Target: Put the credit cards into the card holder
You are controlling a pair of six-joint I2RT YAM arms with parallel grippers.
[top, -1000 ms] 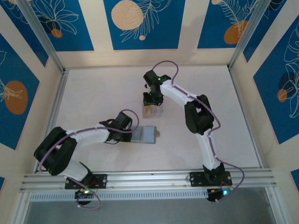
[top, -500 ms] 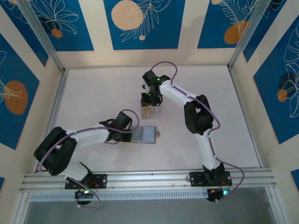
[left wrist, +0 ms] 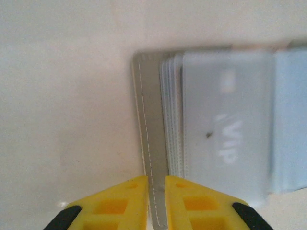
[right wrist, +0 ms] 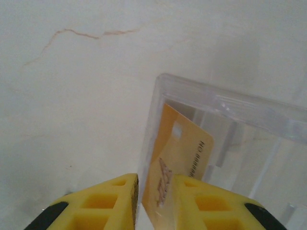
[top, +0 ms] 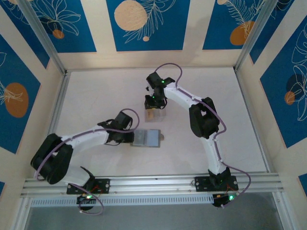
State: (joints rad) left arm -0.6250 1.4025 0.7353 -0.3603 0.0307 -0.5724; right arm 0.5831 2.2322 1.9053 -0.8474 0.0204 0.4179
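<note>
**Right wrist view: slick tan credit card between open fingers at its near end**

Here the right gripper has its jaws part open about the lower end of the card. The card stands tilted inside the clear plastic case, at the far side of the card holder and apart from it. It looks light, stiff and glossy, so I judge it likely to slide or swivel in a shallow pinch. A hold across both faces, well in from the corner, should serve best. The case wall runs just beside one finger, and I cannot tell whether it would be caught in the pinch too.

The left gripper is part open above the stitched grey border of the card holder, which lies open on the table with its pale-blue pockets up. It looks soft and limp, so pinning that border would probably keep it from sliding.

A pale panel lettered VIP is blurred: card or window pocket, I cannot say. Which slot is free is unclear. Both wrist views cut off the fingers' lower parts.
</note>
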